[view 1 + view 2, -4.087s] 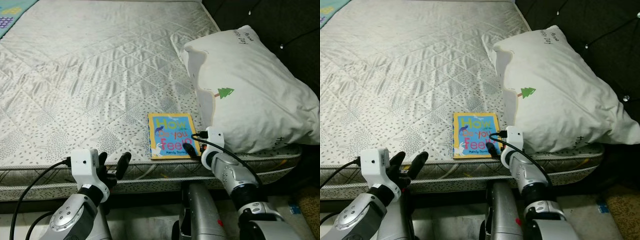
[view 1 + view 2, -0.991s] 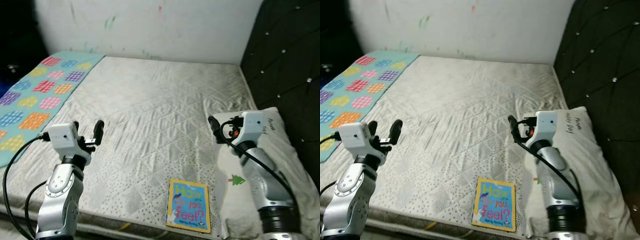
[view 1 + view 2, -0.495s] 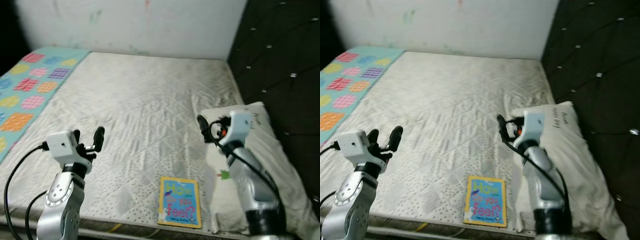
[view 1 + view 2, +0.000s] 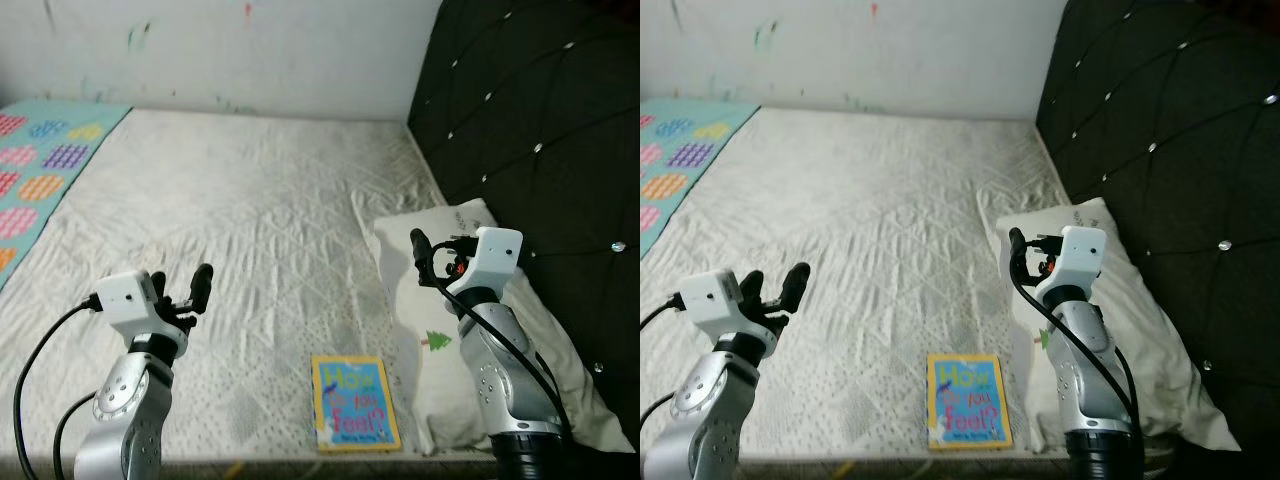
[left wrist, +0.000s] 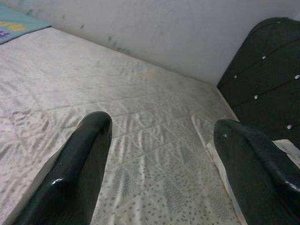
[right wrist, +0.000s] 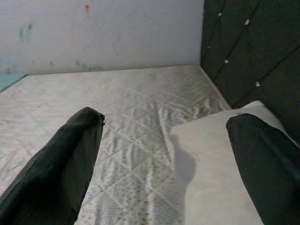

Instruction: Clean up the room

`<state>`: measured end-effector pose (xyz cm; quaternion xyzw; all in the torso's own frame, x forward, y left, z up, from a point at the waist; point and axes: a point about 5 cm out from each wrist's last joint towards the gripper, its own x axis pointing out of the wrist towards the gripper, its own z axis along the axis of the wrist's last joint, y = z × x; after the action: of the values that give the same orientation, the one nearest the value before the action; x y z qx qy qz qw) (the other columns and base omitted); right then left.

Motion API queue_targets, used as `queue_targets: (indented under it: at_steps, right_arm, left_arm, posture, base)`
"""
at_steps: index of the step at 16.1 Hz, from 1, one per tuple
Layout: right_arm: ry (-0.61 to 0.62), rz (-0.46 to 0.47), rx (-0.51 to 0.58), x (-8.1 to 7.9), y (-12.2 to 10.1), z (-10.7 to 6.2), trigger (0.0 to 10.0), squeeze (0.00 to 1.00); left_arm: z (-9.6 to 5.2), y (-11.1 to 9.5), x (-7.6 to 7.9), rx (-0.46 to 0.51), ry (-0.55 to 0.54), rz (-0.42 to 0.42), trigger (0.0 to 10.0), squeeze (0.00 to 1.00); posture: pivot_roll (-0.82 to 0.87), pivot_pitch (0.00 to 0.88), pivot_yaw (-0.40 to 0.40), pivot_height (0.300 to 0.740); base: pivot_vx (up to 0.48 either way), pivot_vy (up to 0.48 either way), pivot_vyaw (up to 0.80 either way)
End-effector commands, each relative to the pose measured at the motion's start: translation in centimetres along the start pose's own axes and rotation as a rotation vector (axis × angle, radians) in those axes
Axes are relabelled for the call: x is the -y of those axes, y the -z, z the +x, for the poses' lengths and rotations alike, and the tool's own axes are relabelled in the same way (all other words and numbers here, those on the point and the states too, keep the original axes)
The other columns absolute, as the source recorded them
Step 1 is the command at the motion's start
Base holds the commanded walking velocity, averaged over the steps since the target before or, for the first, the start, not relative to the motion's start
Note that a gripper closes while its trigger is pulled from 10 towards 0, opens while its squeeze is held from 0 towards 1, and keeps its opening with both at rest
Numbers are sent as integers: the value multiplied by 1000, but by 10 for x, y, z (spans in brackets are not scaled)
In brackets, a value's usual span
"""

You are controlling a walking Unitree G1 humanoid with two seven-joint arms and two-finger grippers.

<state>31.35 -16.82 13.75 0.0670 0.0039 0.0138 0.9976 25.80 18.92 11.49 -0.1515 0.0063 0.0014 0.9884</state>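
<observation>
A thin rectangular children's book with a yellow-edged blue cover (image 4: 355, 402) lies flat at six o'clock on the white quilted mattress (image 4: 240, 210), beside a white pillow (image 4: 520, 330). Both pincers, left (image 4: 190, 290) and right (image 4: 425, 255), hover spread and empty. Best approach: lower the right pincer, slide a finger under the book's edge.

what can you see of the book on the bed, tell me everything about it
The book is a thin picture book with a bright blue cover framed in yellow, bearing large colourful lettering that reads roughly "How do you feel?". It lies flat, closed and face up on the quilted white mattress, near its front edge, just left of the white pillow, perhaps touching it. Neither claw touches it: the right claw hovers above the pillow, the left claw well off to its left.
</observation>
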Motion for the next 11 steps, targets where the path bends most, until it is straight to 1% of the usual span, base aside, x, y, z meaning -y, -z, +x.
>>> queue_targets:
  at_steps: [1,6,11]
  right_arm:
    - [21,-12,13,5,-7,2,10000,0]
    - [21,-7,0,1,-4,0,10000,0]
    - [12,-5,-4,2,-4,0,10000,0]
  left_arm:
    - [-2,-2,4,3,10,-3,10000,0]
    - [-7,-2,3,-10,7,-6,10000,0]
    - [-7,-3,3,-16,6,-5,10000,0]
  posture:
    - [-31,0,-35,740]
    - [-23,0,-36,740]
    - [-23,0,-35,740]
  base:
    - [0,259,-419]
    - [0,270,-420]
    - [0,299,-729]
